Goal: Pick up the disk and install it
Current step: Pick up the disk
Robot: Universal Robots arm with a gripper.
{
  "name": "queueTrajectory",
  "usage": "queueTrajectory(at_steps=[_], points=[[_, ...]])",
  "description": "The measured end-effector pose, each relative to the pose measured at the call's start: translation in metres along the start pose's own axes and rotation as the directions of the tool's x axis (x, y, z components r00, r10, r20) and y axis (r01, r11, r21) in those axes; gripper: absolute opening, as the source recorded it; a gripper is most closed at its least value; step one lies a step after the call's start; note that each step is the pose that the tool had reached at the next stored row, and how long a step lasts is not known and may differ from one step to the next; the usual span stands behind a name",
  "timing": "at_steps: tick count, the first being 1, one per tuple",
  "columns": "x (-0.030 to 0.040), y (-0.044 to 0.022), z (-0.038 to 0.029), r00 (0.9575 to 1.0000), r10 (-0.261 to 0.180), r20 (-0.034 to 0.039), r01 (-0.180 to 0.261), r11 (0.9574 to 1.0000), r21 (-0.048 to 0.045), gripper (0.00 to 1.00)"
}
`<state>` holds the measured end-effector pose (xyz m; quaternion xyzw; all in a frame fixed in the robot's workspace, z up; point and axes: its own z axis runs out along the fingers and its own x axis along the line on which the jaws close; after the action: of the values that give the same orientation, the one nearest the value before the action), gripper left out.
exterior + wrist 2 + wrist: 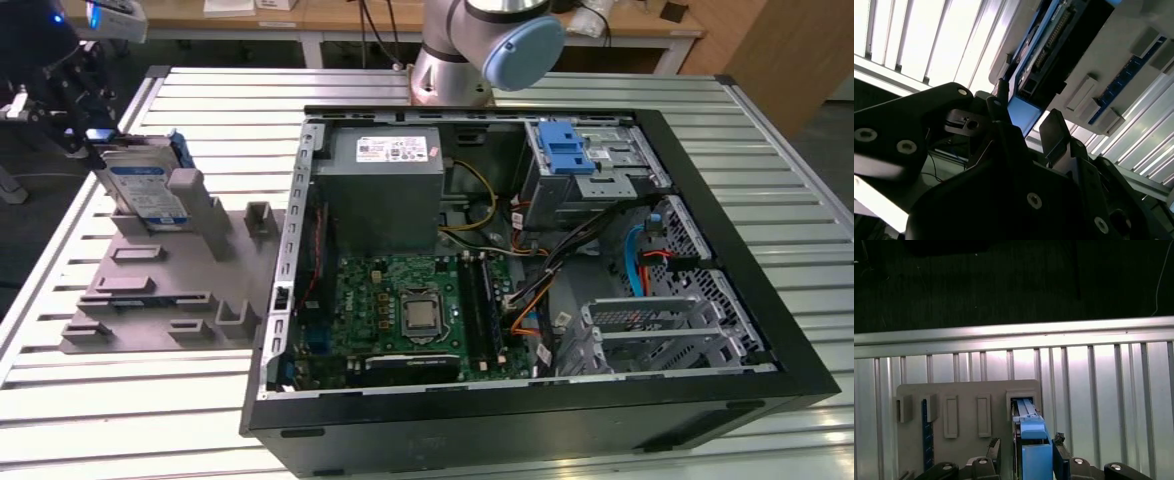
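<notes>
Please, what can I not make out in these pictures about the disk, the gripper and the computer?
The disk: in the exterior view, its lower end is hidden inside the grey holder.
The gripper: in the first wrist view, the picture's edge cuts it off; contact with the disk is unclear.
The drive cage: in the exterior view, its own walls partly hide its inside.

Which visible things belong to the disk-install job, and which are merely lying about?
Job: disk, gripper, grey holder it stands in, open computer case.
Just there: power-supply box, motherboard, blue latch bracket, slatted table.
</notes>
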<state>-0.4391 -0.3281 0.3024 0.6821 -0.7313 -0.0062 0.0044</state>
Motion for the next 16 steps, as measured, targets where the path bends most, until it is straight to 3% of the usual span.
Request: queueTrajectory(at_steps=[16], points=[[-0.0032,0.0004,0.0119,1.0000,0.000,-0.0001,0.000,1.0000,-0.0003,0.52]])
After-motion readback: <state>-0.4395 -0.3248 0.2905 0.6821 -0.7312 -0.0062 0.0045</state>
